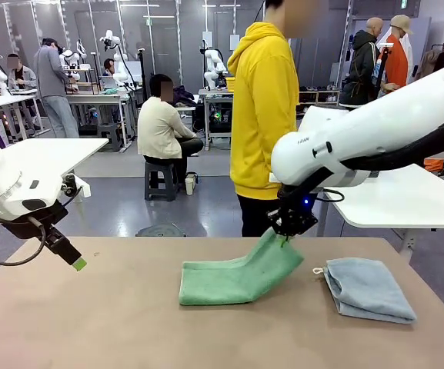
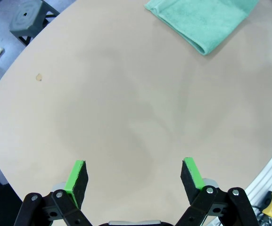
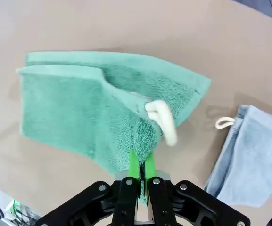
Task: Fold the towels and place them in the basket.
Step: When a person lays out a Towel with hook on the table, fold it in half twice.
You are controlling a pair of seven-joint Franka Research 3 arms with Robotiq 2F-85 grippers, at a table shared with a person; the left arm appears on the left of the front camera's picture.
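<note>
Busy lab behind, tan table (image 1: pixel 91 323): right gripper (image 3: pixel 140 165) pinches the green towel (image 1: pixel 237 277) edge, left gripper (image 2: pixel 135 176) spread, idle. Thin pinch could slip, fold flopping open.

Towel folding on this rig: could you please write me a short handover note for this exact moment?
Right gripper: shut on one end of the green towel, lifting it; the other end lies on the table.
Left gripper: open, empty, hovering over bare table at the robot's left.
Blue-grey towel: folded, lying on the table to the right of the green one.
Done: blue-grey towel folded.
Left: finish folding the green towel; put both in the basket.
</note>
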